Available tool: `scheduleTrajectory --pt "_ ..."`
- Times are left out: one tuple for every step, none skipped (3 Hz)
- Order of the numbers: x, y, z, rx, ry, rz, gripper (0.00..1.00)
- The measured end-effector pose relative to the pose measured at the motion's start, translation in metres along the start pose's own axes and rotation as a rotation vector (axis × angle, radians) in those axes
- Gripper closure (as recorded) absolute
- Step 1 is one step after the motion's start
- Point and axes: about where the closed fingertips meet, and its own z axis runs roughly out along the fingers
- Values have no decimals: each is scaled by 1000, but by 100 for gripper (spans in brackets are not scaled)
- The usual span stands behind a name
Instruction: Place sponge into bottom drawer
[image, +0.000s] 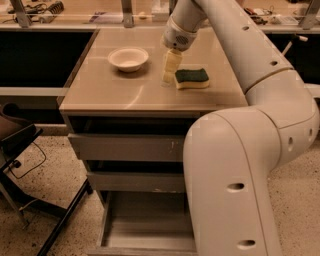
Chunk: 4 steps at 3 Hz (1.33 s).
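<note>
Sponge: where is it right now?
In the camera view, the sponge lies on the cabinet top, right of the white bowl, with the claw just beside it.

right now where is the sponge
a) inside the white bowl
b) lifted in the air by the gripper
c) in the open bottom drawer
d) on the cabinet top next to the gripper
D: the sponge lies flat on the cabinet top, close beside the gripper, which points down at the surface. It is apart from the bowl, and the bottom drawer is pulled open far below it.
</note>
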Motion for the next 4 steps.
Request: scheduleTrajectory --pt "-3 -11 2 28 -13 -1 0" --pt "27 -9 6 2 -37 77 0" --pt "74 -10 12 -9 -75 203 0" --pt "99 -18 23 8 -98 267 0"
